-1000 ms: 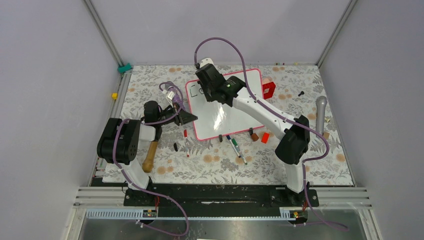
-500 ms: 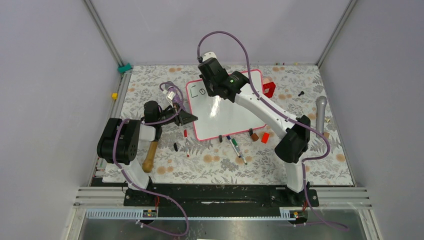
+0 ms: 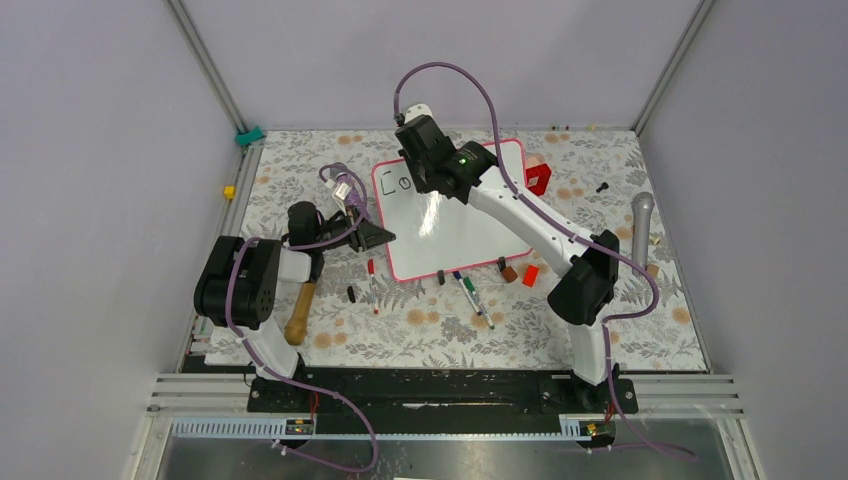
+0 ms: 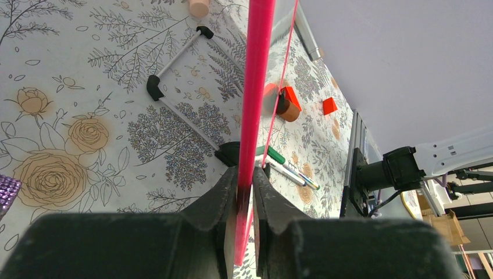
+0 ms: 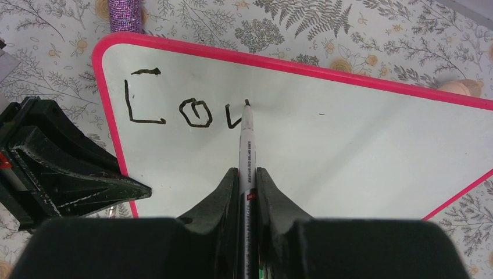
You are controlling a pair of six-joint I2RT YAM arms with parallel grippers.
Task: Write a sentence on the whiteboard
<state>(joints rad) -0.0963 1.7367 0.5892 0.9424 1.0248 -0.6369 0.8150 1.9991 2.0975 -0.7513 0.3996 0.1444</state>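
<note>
Lettering (image 5: 174,110) on the whiteboard (image 5: 349,151), which lies at the far middle of the floral table (image 3: 420,320), runs only to a "C", an "o" and most of a third letter near one corner. I judge nearly the whole sentence is left to write. The right gripper (image 5: 246,177) pinches a marker (image 5: 246,133) with its tip at the top of that unfinished stroke, while the left gripper (image 4: 245,186) clamps the board's pink edge.
</note>
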